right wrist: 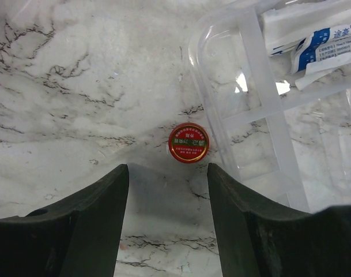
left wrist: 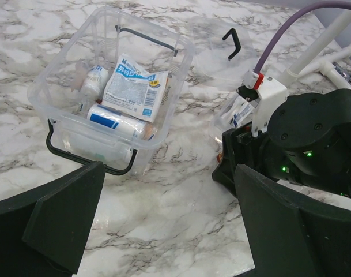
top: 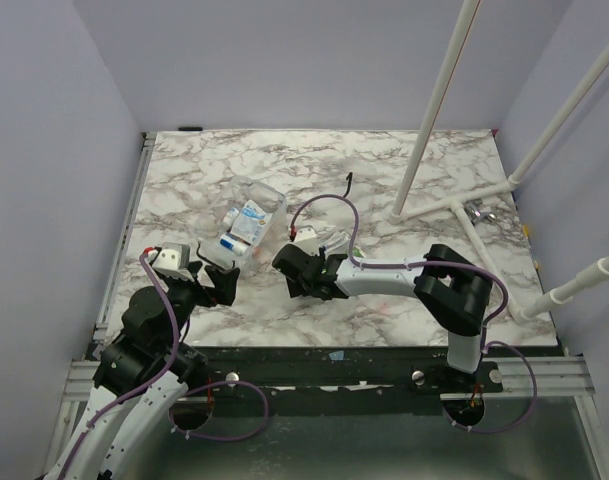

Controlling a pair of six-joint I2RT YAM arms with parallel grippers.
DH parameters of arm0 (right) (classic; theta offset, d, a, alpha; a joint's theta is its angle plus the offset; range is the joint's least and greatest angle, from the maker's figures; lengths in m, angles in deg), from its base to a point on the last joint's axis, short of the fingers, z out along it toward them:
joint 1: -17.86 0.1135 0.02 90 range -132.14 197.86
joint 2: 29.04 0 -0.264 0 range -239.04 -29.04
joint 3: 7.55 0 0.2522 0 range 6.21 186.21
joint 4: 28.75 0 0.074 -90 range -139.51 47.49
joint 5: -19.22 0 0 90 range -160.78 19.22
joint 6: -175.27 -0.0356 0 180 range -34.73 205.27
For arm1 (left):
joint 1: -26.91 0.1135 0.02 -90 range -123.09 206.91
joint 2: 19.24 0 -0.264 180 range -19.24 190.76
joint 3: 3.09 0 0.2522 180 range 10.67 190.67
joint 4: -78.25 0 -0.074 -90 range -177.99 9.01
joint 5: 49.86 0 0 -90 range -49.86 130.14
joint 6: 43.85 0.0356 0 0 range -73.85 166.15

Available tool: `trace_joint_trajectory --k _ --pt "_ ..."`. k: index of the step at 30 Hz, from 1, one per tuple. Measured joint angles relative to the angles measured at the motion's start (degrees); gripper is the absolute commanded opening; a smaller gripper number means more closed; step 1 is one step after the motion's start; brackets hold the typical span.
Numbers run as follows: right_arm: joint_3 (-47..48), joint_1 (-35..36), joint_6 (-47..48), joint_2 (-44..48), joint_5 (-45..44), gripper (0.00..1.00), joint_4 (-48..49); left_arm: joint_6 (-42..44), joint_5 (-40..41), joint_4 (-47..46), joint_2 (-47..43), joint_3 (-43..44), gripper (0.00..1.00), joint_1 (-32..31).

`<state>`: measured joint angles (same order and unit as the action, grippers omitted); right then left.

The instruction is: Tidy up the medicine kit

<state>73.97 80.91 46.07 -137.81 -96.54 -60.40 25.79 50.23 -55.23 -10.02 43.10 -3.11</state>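
Table: I see a marble-patterned top (top: 234, 160) with everything resting on it.
Pipe frame: white tubes (top: 436, 110) stand at the far right, well apart from the work.
Left gripper: my left gripper (left wrist: 166, 173) is spread wide and grasps nothing. It hovers just short of the box's near end.
Right gripper: my right gripper (right wrist: 168, 173) has its jaws parted and bare, low over the marble, right of the box.
Medicine kit: the medicine kit (left wrist: 60, 63) sits uncovered left of centre on the table (top: 267, 190), between the two grippers and a little beyond them. Its black handle (left wrist: 89, 160) faces the left gripper.
Lid: a clear lid (right wrist: 261, 86) lies flat to the right of the box. I cannot tell whether it is joined to the box.
Packet: a white-and-blue packet (left wrist: 134, 86) leans inside the box.
Loose packets: more packets (right wrist: 313, 40) lie in a clear tray.
Roll: a white roll (left wrist: 114, 120) lies in the box under the packet.
Tin: a small round red tin (right wrist: 188, 142) sits on the marble just ahead of the right fingertips, beside the clear tray's edge, untouched.
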Motion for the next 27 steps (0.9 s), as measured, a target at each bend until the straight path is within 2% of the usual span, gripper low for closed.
trace_joint_trajectory --k 11,27 --pt "0.0 -0.17 -0.09 -0.15 -4.0 0.62 -1.68 0.0 0.0 0.0 0.0 0.0 0.98 0.07" --pt "4.09 -1.18 0.07 -3.65 -4.17 0.61 -0.22 0.0 -0.02 0.0 0.0 0.0 0.98 0.07"
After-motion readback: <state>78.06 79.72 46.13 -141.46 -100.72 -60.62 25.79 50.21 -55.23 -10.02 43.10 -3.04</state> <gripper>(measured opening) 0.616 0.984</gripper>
